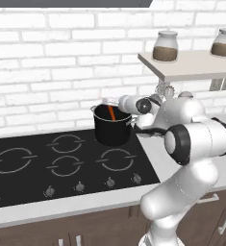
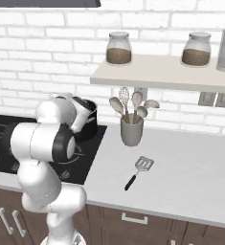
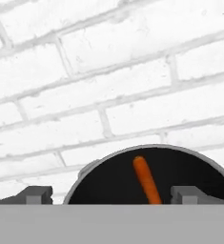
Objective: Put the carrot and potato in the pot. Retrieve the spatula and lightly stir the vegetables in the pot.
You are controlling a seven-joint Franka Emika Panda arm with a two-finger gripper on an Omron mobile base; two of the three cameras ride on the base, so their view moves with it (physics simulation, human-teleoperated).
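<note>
- Leaning inside the black pot (image 1: 112,127), the carrot (image 1: 111,113) stands tilted against its wall.
- Just above the pot's rim, the gripper (image 3: 111,194) has its fingers spread wide, grasping nothing.
- Well right of the pot, the spatula (image 2: 139,171) lies flat on the counter (image 2: 190,177).

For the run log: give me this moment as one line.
gripper: open, at pot rim | carrot: in pot, leaning | potato: not seen | spatula: lying on counter, untouched

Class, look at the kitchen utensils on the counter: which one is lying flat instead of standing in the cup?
The spatula, with its black handle and slotted silver head, lies flat on the counter. The spoons stand upright in the grey cup.
</note>
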